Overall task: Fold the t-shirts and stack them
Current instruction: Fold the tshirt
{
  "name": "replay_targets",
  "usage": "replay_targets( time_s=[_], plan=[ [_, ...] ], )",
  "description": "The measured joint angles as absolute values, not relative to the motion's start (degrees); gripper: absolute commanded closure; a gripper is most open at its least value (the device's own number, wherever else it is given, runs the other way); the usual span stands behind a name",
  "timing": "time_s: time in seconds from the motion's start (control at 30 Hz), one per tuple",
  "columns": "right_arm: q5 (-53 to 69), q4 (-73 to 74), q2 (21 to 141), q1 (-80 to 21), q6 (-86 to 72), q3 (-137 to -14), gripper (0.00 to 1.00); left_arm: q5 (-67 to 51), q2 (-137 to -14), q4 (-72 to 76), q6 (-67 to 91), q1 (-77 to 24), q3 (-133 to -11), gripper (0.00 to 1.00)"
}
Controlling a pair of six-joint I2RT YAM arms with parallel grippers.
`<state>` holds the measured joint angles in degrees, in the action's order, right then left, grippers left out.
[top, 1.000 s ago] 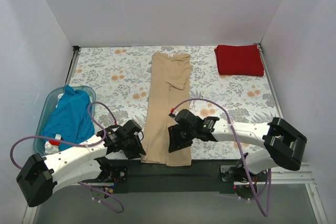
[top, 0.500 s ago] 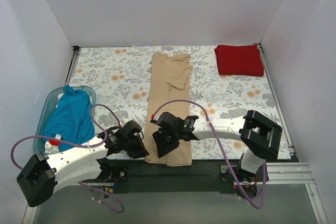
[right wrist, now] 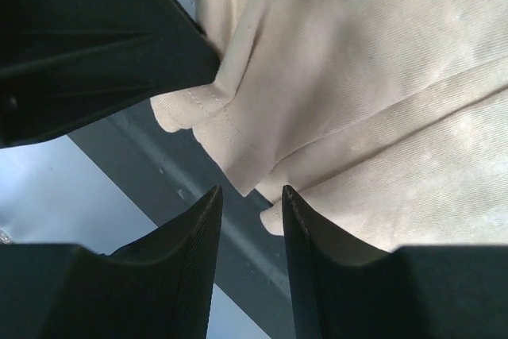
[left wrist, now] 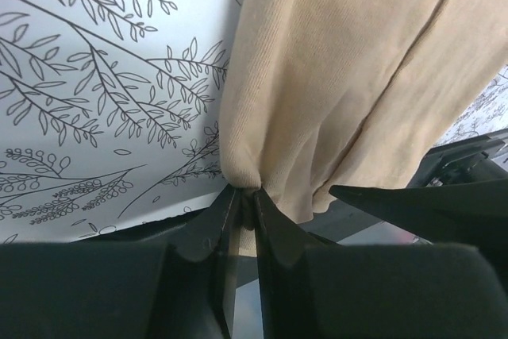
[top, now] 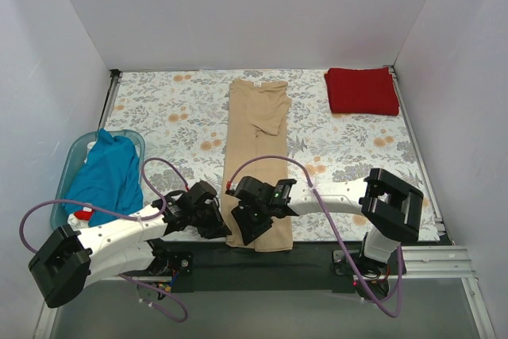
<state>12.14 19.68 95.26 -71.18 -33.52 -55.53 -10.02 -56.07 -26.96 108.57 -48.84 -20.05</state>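
The tan t-shirt (top: 255,148), folded into a long strip, lies down the middle of the table, its hem over the near edge. My left gripper (top: 217,228) is at the hem's near-left corner. In the left wrist view this left gripper (left wrist: 246,198) is shut on a pinch of tan t-shirt (left wrist: 349,77). My right gripper (top: 245,229) hovers just to its right over the hem. In the right wrist view the right gripper (right wrist: 252,193) stands open, the tan t-shirt (right wrist: 373,93) hem just beyond its tips. A folded dark red t-shirt (top: 361,90) rests back right. The teal t-shirt (top: 105,177) lies crumpled in the tub.
The light blue plastic tub (top: 73,156) sits at the left edge of the floral tablecloth (top: 175,117). A dark base rail (top: 317,263) runs along the near edge below the hem. White walls close in the table on three sides.
My right arm has swung left along the near hem, close to the left gripper. The left gripper has closed on the tan shirt's near-left corner.
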Motion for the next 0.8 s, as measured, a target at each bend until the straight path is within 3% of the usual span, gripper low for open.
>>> replay_targets(
  time_s=[0.57, 0.8],
  plan=[
    [11.27, 21.32, 99.96, -72.73, -32.71, -59.37, 0.60, -9.39, -51.75, -31.53, 107.96, -48.84, -20.10, 0.86],
    [11.22, 21.80, 100.03, -72.86, -32.67, -59.86, 0.72, -9.21, -51.57, -32.34, 107.81, -48.82, -20.10, 0.86]
  ],
)
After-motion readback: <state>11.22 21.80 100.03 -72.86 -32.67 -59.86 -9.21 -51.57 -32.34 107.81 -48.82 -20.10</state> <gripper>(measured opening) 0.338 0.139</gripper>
